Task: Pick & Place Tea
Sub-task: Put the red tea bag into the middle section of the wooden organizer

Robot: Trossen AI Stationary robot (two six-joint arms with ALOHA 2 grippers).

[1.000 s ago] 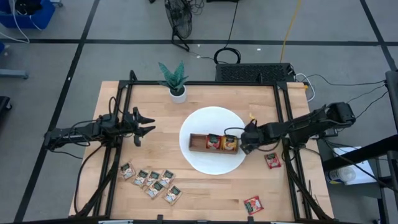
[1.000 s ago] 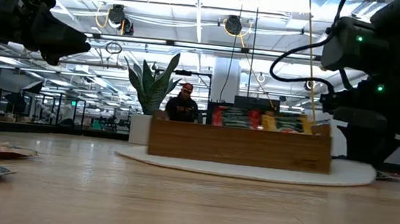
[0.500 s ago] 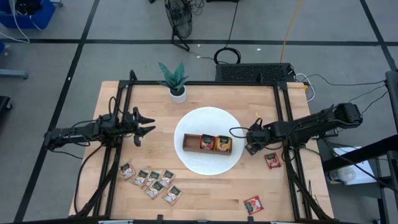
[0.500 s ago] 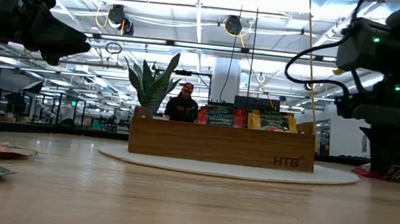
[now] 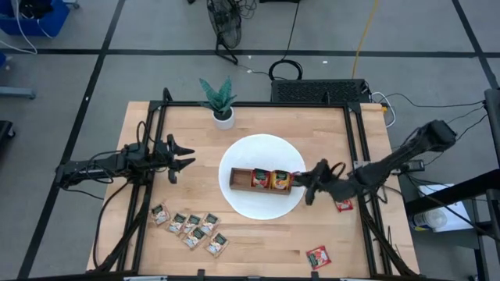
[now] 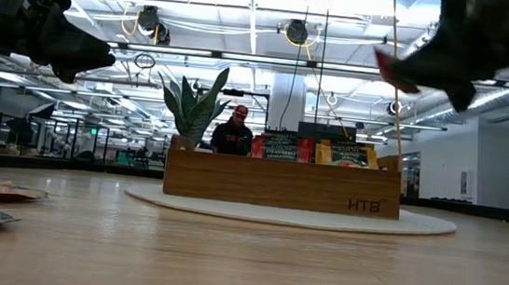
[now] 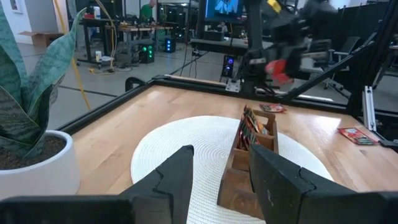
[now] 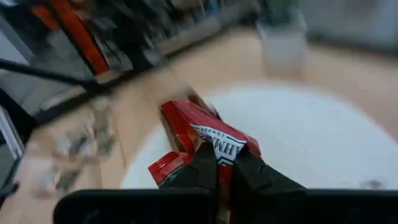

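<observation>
My right gripper [image 5: 306, 188] hangs above the right rim of the white round mat [image 5: 262, 152], shut on a red tea sachet [image 8: 208, 132], which also shows in the low view [image 6: 388, 69]. On the mat stands the brown wooden tray [image 5: 241, 180], with red and orange sachets upright in its middle and right compartments. More tea lies flat on the table: a cluster of sachets [image 5: 191, 229] at the near left and two red ones [image 5: 318, 257], [image 5: 343, 204] at the right. My left gripper [image 5: 184, 156] waits open at the table's left, above the table. My right gripper pinches the red sachet's near edge [image 8: 219, 148] between its two fingers. The fingers come from the table's right, close to level. The sachet sticks out ahead of the fingertips, tilted, lifted clear of the table and the tray.
A potted plant [image 5: 219, 101] stands at the far edge, left of the middle. Black frame rails [image 5: 361, 156] run along the table's left and right sides. Bare wood lies between the mat and the near edge.
My right gripper has risen from the tray's right end and tipped from pointing steeply down to nearly level, now carrying a red sachet high over the table. The tray and the white mat under it have slid a little toward the table's left edge.
</observation>
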